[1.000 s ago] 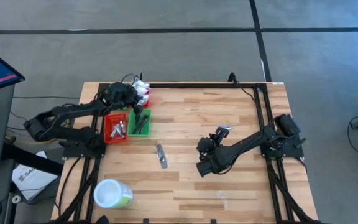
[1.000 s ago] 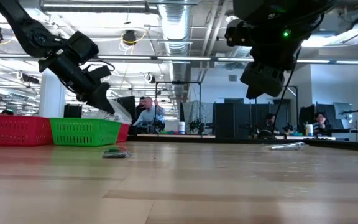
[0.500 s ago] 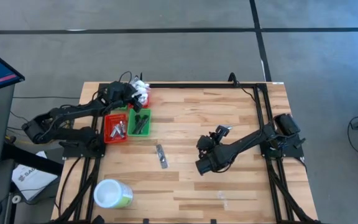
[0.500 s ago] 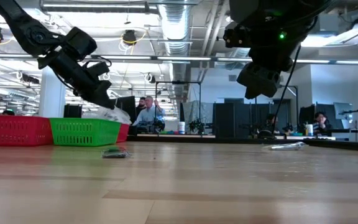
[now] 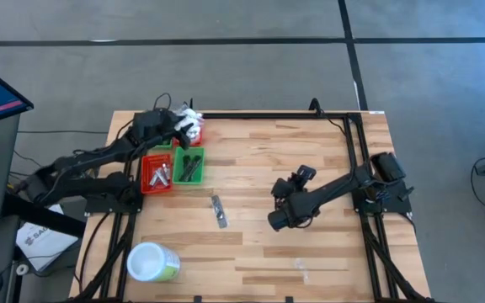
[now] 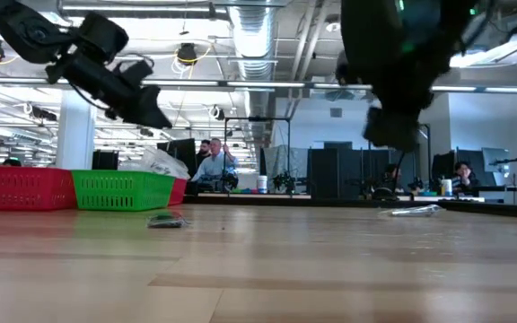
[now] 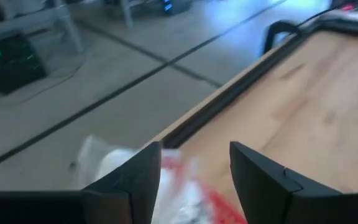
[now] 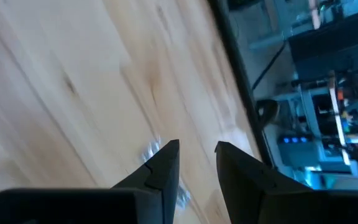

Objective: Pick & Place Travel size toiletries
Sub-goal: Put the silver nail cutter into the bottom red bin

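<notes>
My left gripper (image 5: 178, 128) (image 7: 194, 149) hangs open above the far left corner, just over a white crinkly packet (image 7: 104, 162) (image 6: 155, 161). That packet lies on other white packets (image 5: 192, 120) piled in a small red bin (image 7: 211, 200); nothing is between the fingers. A near red bin (image 5: 146, 178) holds silvery items, and the green bin (image 5: 197, 174) beside it holds dark bottles. One dark tube (image 5: 218, 210) (image 6: 164, 222) lies flat on the wood. My right gripper (image 5: 278, 222) (image 8: 196, 149) hovers over mid-table, narrowly open and holding nothing.
A big green tub with a white lid (image 5: 151, 263) stands at the near left. A clear packet (image 5: 300, 268) lies near the front edge, and a silvery packet (image 6: 416, 211) lies on the table's right part. A black frame (image 5: 356, 160) runs along the far and right sides.
My left gripper has opened and let go of the white packet, then risen and drawn back a little toward the far left corner. The packet now rests on the pile in the bin. My right gripper has shifted slightly toward the table's right edge.
</notes>
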Controlling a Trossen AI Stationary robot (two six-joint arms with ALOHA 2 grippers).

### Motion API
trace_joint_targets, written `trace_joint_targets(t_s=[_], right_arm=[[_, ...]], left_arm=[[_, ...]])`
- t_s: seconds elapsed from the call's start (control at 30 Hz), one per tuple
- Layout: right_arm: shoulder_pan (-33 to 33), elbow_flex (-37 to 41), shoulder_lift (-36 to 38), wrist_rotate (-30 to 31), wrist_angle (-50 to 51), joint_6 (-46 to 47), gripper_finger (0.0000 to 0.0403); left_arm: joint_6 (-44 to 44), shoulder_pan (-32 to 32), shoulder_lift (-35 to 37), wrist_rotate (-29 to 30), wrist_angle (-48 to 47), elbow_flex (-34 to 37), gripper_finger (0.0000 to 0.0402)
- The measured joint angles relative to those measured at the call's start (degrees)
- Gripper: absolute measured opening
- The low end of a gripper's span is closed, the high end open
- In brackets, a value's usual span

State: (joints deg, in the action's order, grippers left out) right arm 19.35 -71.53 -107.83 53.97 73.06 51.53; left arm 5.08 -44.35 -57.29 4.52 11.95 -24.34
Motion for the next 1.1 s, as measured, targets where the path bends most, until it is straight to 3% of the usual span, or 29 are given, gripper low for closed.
trace_joint_targets(t_s=[0.3, 0.5, 0.77, 0.9, 1.1], right_arm=[[-5.99, 9.65, 1.27, -5.15, -1.17, -2.43, 0.0097], [-10.52, 17.13, 11.73, -10.45, -17.56, -17.20, 0.0084], [-19.65, 27.17, 27.53, -24.33, -24.96, -31.23, 0.0066], [-24.62, 29.28, 29.79, -31.12, -26.03, -37.95, 0.0066], [-28.68, 29.77, 29.81, -34.60, -30.66, -48.10, 0.0066]], left_arm=[[-3.00, 13.66, 3.71, -0.33, 0.30, 0.00, 0.0170], [-3.68, 21.26, 3.68, 0.16, 2.47, 0.00, 0.0163], [-4.52, 26.22, 3.20, 0.37, 4.74, -0.02, 0.0159], [-4.55, 27.71, 2.30, 0.48, 5.97, 0.00, 0.0159], [-4.55, 29.14, 0.68, 0.45, 9.15, 0.01, 0.0159]])
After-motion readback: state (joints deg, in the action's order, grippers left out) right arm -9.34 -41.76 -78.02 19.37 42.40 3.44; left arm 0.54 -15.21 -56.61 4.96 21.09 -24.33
